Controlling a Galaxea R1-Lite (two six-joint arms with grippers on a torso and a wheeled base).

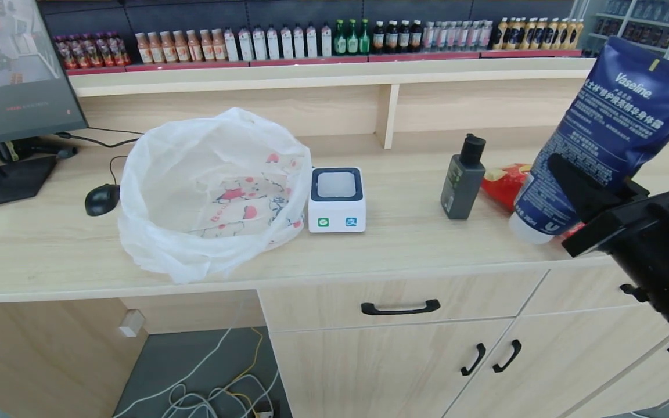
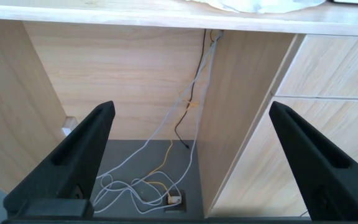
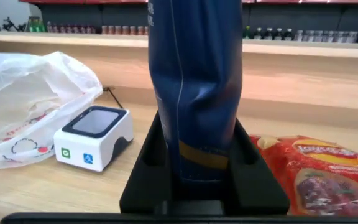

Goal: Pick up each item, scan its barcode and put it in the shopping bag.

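My right gripper [image 1: 587, 188] is shut on a big blue lotion tube [image 1: 607, 136], held tilted above the counter's right end; the tube [image 3: 194, 87] stands pinched between the black fingers [image 3: 151, 146]. A white barcode scanner [image 1: 337, 199] with a grey window sits mid-counter, also seen as the scanner [image 3: 95, 137]. The open white plastic shopping bag [image 1: 212, 194] lies left of it, the bag [image 3: 27, 106] bearing red prints. A dark grey bottle [image 1: 462, 180] stands upright and a red snack packet [image 3: 316, 171] lies flat. My left gripper [image 2: 191, 168] hangs open below the counter.
A monitor [image 1: 12, 69] and a black mouse [image 1: 102, 199] occupy the counter's left end. A raised shelf [image 1: 334, 72] runs along the back with several bottles behind. Drawers and cupboard doors [image 1: 398, 307] sit below; loose cables [image 2: 154, 180] lie on the floor.
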